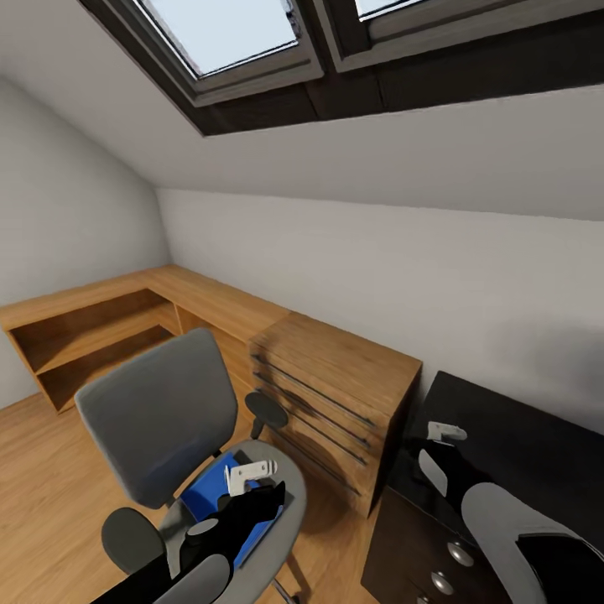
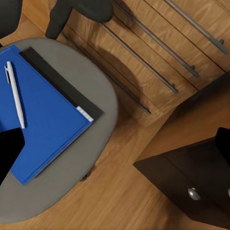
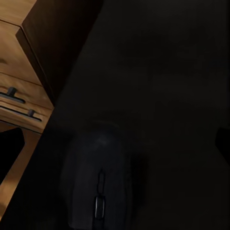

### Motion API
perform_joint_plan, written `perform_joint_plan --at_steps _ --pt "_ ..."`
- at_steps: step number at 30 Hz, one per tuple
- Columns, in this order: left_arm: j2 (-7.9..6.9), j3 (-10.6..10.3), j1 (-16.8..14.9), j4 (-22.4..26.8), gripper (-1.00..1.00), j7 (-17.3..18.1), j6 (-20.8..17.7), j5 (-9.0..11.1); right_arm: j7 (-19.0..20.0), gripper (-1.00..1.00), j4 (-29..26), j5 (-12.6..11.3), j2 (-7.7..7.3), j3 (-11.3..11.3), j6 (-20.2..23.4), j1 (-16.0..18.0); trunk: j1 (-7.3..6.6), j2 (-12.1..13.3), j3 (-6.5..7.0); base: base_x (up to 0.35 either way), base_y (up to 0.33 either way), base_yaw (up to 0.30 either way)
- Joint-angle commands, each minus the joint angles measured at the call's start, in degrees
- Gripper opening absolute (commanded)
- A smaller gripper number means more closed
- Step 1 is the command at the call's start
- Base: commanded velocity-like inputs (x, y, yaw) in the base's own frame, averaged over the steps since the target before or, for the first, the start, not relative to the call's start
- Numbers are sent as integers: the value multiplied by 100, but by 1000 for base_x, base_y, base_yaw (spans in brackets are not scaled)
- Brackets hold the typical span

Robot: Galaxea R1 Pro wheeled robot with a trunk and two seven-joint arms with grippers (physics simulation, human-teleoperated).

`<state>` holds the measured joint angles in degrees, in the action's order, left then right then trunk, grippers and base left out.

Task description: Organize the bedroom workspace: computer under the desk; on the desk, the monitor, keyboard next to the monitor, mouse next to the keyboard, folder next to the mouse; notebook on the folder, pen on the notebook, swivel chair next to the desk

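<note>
The grey swivel chair (image 1: 159,411) stands on the oak floor in front of the oak drawer unit. On its seat (image 2: 98,88) lies the blue folder (image 2: 45,120) (image 1: 201,495) with the white pen (image 2: 15,93) on top. A dark grey strip (image 2: 62,81) runs along one folder edge; I cannot tell if it is the notebook. My left gripper (image 1: 252,476) (image 2: 116,148) hovers above the seat, open and empty. My right gripper (image 1: 445,433) (image 3: 116,143) hangs open over the desk (image 1: 528,453), just above the black mouse (image 3: 98,184) on its black top.
The oak drawer unit (image 1: 335,394) with bar handles stands between chair and desk. A dark cabinet (image 1: 419,545) with round knobs sits under the desk's near end. Low oak shelving (image 1: 92,335) runs along the left wall, under the sloped ceiling and skylight (image 1: 226,33).
</note>
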<state>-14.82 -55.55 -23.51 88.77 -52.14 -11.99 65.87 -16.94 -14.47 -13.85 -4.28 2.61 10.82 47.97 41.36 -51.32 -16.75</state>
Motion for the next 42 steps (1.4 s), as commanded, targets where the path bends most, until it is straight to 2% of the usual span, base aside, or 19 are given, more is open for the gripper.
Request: perform_joint_plan --at_steps 1,12,19,42 --pt "-3 -9 -10 9 100 -33 -23 14 -28 100 -13 -44 -12 28 41 2 24 -48 -26 0 0 0" --pt "-3 -18 -12 9 100 -33 -23 14 -20 100 95 -56 -23 22 76 2 265 -489 -224 0 0 0" --pt "-3 -18 -10 10 100 -33 -23 14 -20 100 110 -57 -20 26 243 2 419 -770 -350 0 0 0" --pt "-3 -18 -8 15 100 -33 -23 14 -20 100 111 -45 -11 37 263 2 880 -1612 -727 0 0 0"
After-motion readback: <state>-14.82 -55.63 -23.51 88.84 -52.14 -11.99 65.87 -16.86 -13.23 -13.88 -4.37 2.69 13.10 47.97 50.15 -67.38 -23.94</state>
